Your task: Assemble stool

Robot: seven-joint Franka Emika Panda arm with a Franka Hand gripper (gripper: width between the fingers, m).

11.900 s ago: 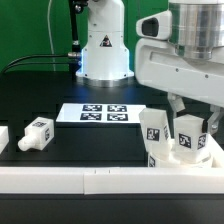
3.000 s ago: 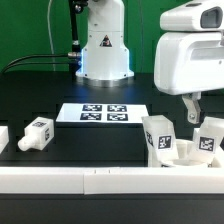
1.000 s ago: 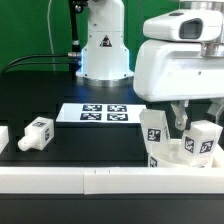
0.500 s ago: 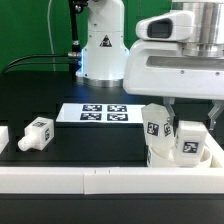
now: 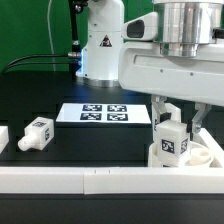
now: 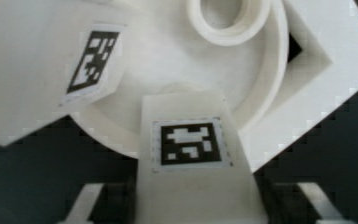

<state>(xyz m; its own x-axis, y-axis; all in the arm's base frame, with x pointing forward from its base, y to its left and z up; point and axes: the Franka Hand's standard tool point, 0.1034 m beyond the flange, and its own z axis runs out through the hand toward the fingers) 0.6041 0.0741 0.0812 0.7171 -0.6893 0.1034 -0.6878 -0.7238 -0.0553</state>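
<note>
My gripper (image 5: 172,128) is shut on a short white stool leg (image 5: 170,146) with a black-and-white tag and holds it upright over the round white seat (image 5: 205,157) at the exterior view's right. In the wrist view the held leg (image 6: 190,150) stands between my fingers (image 6: 105,200), just above the seat disc (image 6: 194,90), which has an open socket recess (image 6: 233,15). A second tagged leg (image 6: 91,70) stands on the seat beside it. A third leg (image 5: 37,132) lies loose on the table at the exterior view's left.
The marker board (image 5: 104,113) lies flat mid-table. A long white border rail (image 5: 90,180) runs along the front edge, right in front of the seat. Another white part (image 5: 3,138) sits at the far left edge. The robot base (image 5: 103,45) stands behind.
My gripper has moved toward the exterior view's left with the leg in it, from over the seat's right part to over its middle, and now hides the standing leg.
</note>
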